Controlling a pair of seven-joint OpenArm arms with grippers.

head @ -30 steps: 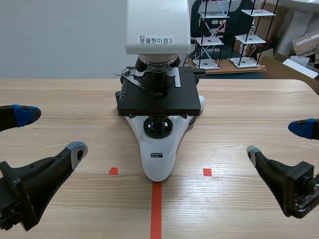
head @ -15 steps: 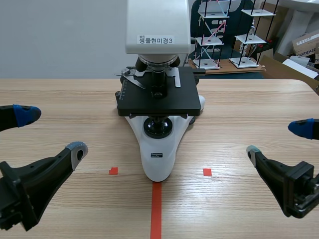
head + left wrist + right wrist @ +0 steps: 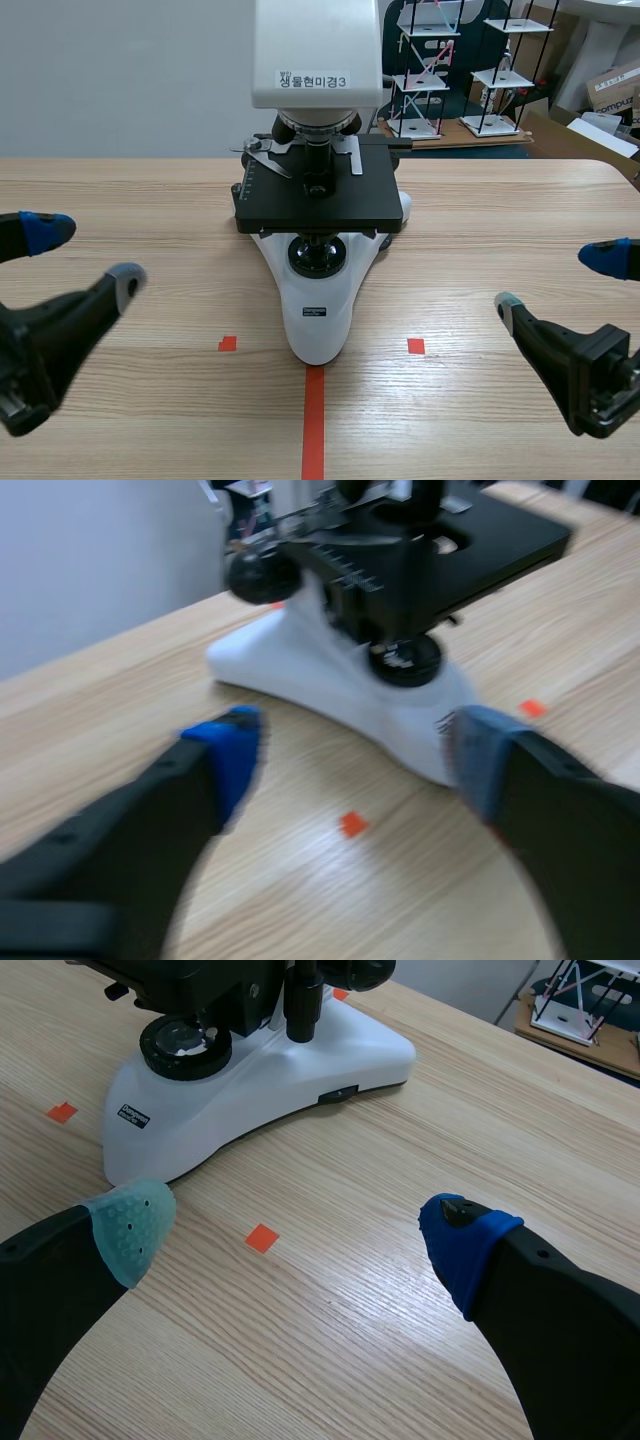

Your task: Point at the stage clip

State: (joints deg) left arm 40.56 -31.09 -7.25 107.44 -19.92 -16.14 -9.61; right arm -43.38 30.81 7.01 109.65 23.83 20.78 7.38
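Note:
A white and black microscope (image 3: 318,300) stands at the table's middle. On its black stage (image 3: 320,205) lies the silver stage clip (image 3: 266,156), at the stage's back left beside the objective. My left gripper (image 3: 85,255) hovers low at the near left, well short of the microscope, its fingers apart with nothing between them. In the left wrist view the microscope (image 3: 330,670) is ahead of the gripper (image 3: 352,755), blurred. My right gripper (image 3: 560,280) stands open at the near right. The microscope base (image 3: 250,1090) lies ahead of the right gripper (image 3: 297,1228).
Small orange-red tape squares (image 3: 228,343) (image 3: 415,345) and a tape line (image 3: 314,420) mark the table in front of the microscope. Behind the table's far right stand wire model racks (image 3: 440,70) and cardboard boxes (image 3: 612,90).
The left gripper's fingers have drawn closer together and its lower finger has shifted left and up. The right arm and the microscope have not moved.

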